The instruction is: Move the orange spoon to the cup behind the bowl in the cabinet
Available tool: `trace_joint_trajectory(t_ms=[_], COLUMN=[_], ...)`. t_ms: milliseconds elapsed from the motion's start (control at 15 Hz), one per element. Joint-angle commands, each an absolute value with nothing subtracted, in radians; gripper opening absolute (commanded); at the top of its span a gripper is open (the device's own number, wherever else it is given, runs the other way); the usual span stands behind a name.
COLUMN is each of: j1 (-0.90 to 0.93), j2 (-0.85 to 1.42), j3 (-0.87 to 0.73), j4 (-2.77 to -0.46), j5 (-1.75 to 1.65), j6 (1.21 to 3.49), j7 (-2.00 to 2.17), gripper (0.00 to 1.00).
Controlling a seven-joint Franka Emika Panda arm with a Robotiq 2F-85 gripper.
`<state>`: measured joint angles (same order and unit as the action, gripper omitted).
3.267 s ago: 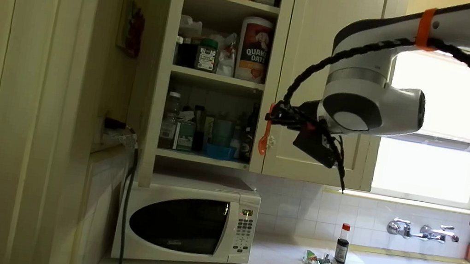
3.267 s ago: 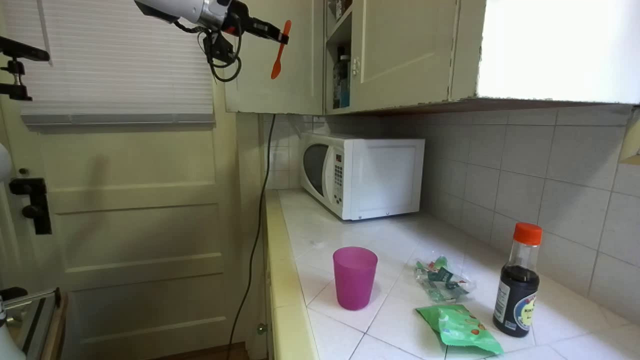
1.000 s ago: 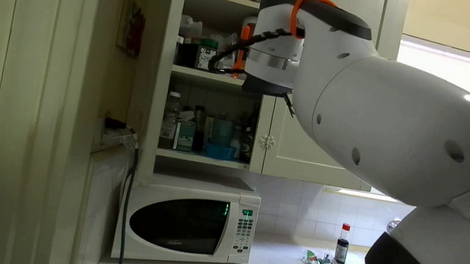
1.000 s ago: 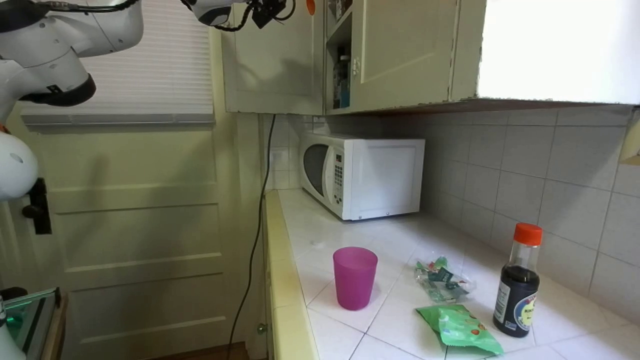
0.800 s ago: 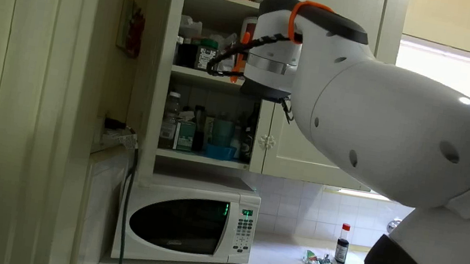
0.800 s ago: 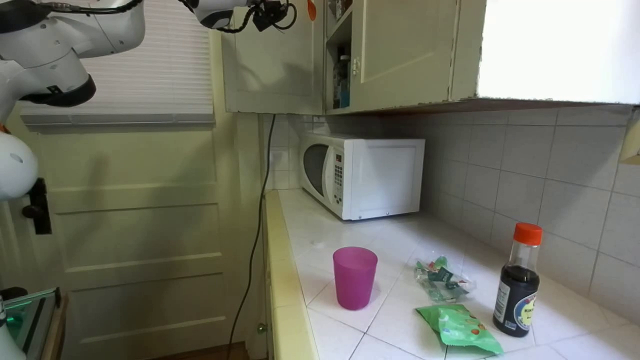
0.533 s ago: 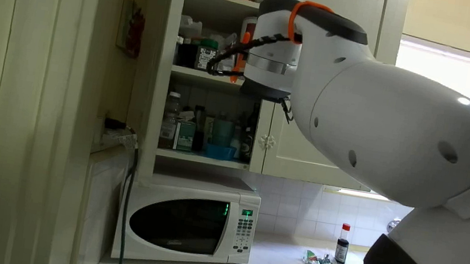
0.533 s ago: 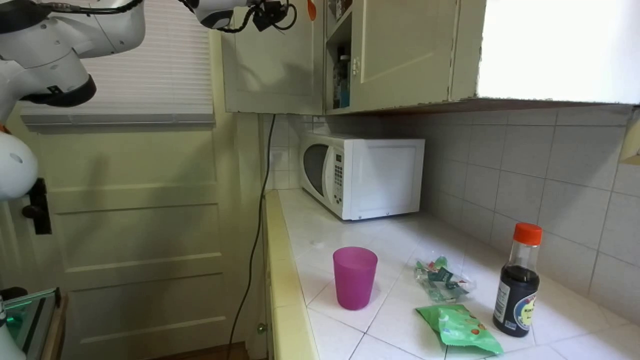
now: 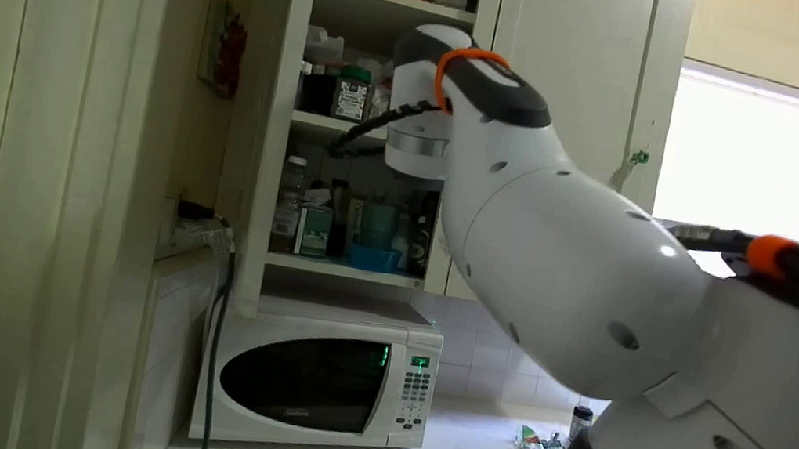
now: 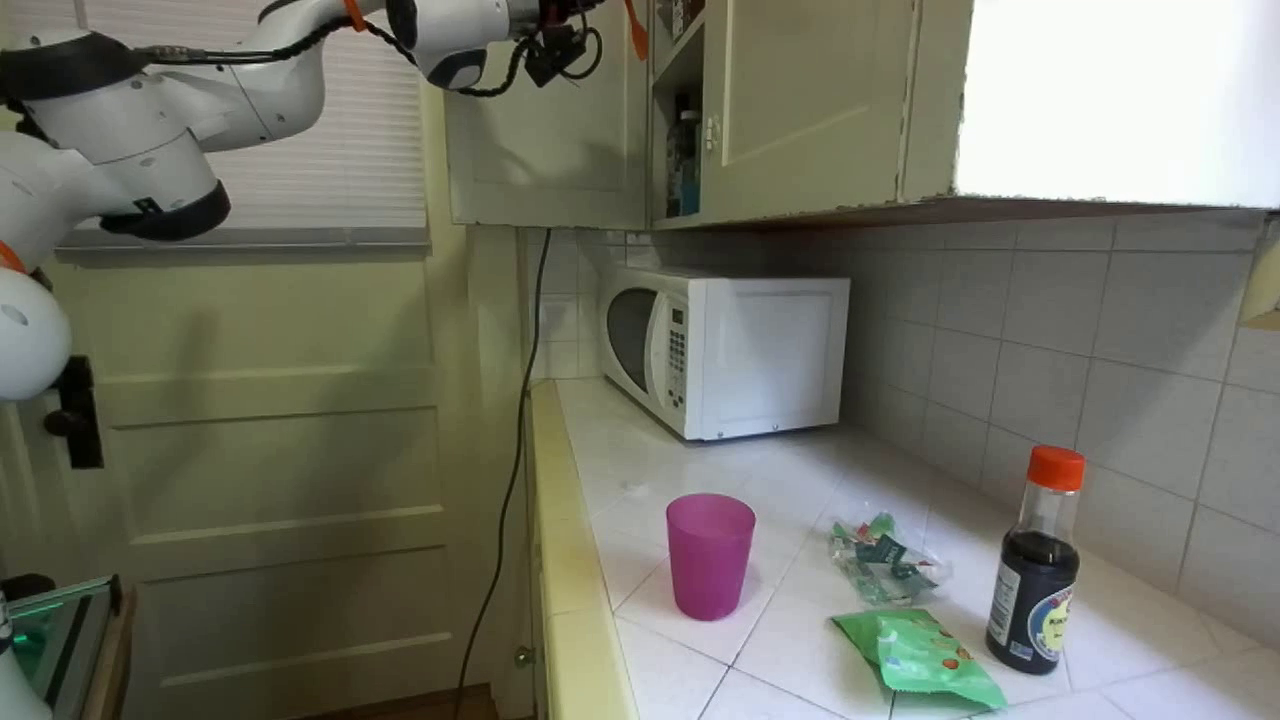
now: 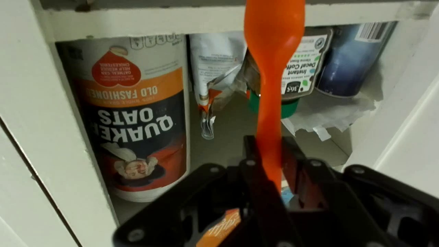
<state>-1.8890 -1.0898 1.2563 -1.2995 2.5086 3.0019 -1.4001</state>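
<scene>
My gripper point(image 11: 269, 145) is shut on the handle of the orange spoon point(image 11: 272, 51) in the wrist view, which stands upside down. The spoon's bowl end points down, in front of a shelf edge. In an exterior view the spoon point(image 10: 637, 32) hangs at the top beside the cabinet opening, and the fingertips are cut off by the frame's top. In an exterior view the arm hides gripper and spoon. There, the blue bowl point(image 9: 375, 258) stands on the lowest cabinet shelf, with the teal cup point(image 9: 378, 223) upright behind it. Neither bowl nor cup shows in the wrist view.
The oats canister point(image 11: 133, 133) and coffee jar point(image 11: 300, 68) stand on the middle shelf, above the shelf edge point(image 11: 147, 22). The open cabinet door point(image 10: 560, 160) hangs beside the opening. The microwave point(image 10: 770, 355), a pink cup point(image 10: 710, 560) and a bottle point(image 10: 1035, 590) stand on the counter.
Over three seconds the arm has swung from right of the cabinet to in front of its opening, spoon still held. In the last half second it has moved lower and toward the cabinet.
</scene>
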Motion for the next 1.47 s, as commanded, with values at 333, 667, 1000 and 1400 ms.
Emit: trace_joint_trajectory(t_ms=[333,667,1000,1400], j1=[-2.116,-2.174,-2.183,-2.246], j2=[-1.205,-1.232,-1.265,-1.333], j3=[1.318,1.325,1.303,1.124], j4=[-1.115,-1.063,-1.046,-0.940], j5=[2.509,2.509,2.509,2.512], j6=[3.090,3.105,3.081,2.980], j7=[-1.266,-1.278,-1.300,-1.337], gripper=[0.06,0.06,0.06,0.06])
